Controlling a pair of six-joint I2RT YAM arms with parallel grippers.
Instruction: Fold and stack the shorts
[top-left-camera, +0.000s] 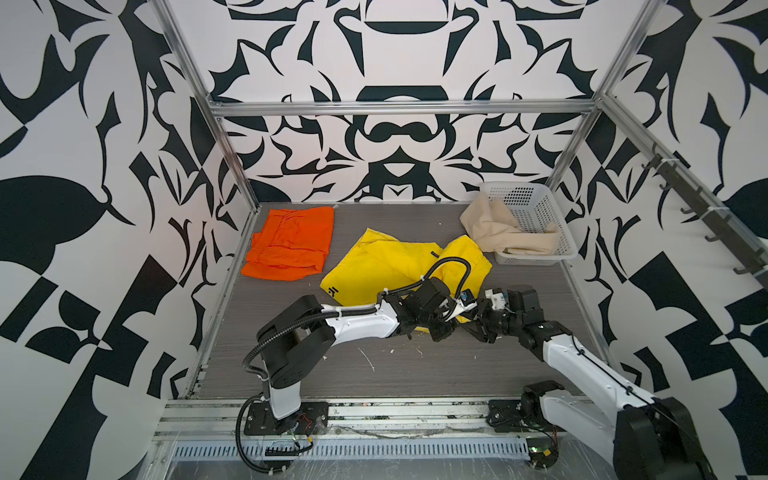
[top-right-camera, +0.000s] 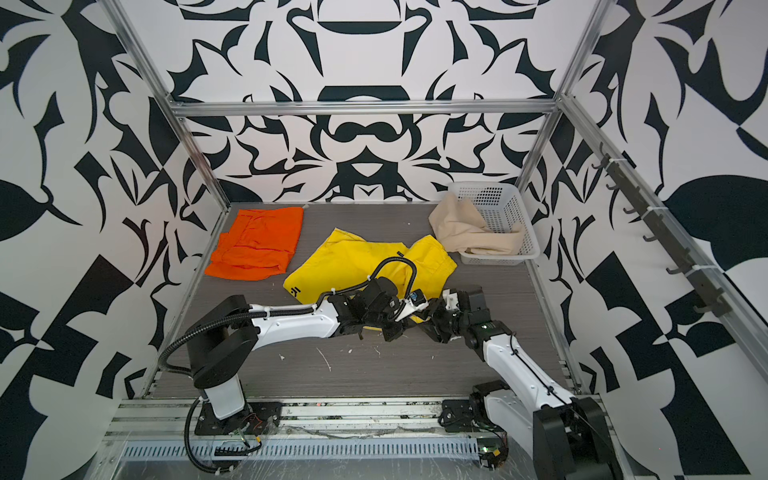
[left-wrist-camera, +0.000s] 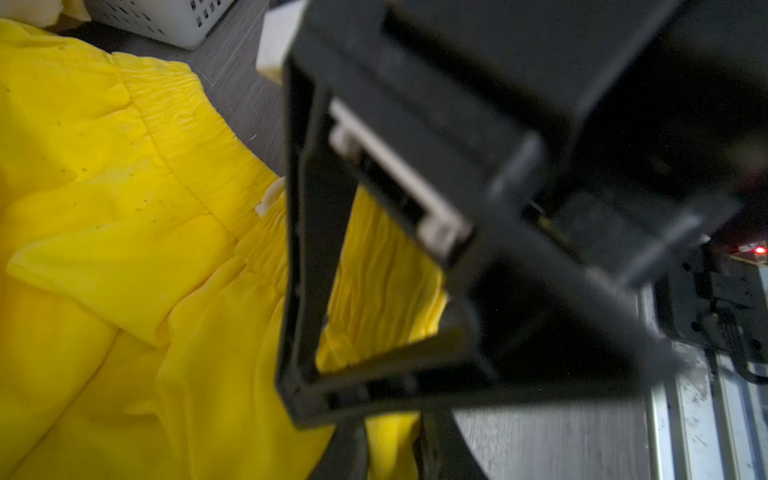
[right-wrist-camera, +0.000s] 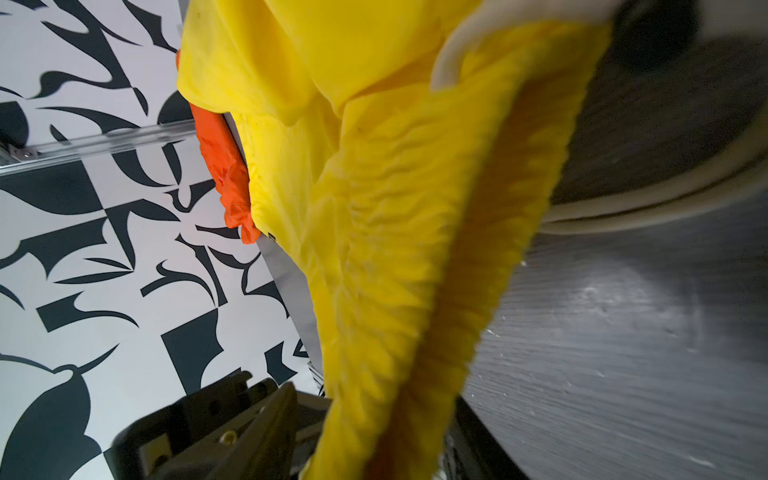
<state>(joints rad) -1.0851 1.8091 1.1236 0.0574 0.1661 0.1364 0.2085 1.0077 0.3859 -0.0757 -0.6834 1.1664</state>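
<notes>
Left gripper (left-wrist-camera: 392, 440): part open at the yellow shorts (left-wrist-camera: 124, 249). A fold of yellow cloth is seen between its dark fingers (left-wrist-camera: 347, 449), which are only partly in view.
Right gripper (right-wrist-camera: 374, 419): the jaws are held apart. The gathered waistband (right-wrist-camera: 395, 249) passes between them, and no clamping is seen.
Meeting place: in both top views the two grippers are found just beside each other, at the near right edge of the yellow shorts.
Yellow shorts (top-left-camera: 382, 266): spread in the middle of the table (top-left-camera: 374, 365) with some creases. The near edge is hidden under the two wrists, and the far right corner lies near the basket (top-left-camera: 555, 232).
Drawstring (right-wrist-camera: 451, 58): a pale cord is seen at the waistband, blurred.
Orange shorts (top-left-camera: 291, 245): laid flat at the far left of the table, just beside the yellow shorts. Whether the two are touching cannot be told.
Beige shorts (top-left-camera: 494, 232): crumpled, partly inside the basket and partly hung over its left wall onto the table.
Basket: white and perforated, placed at the far right corner of the table.
</notes>
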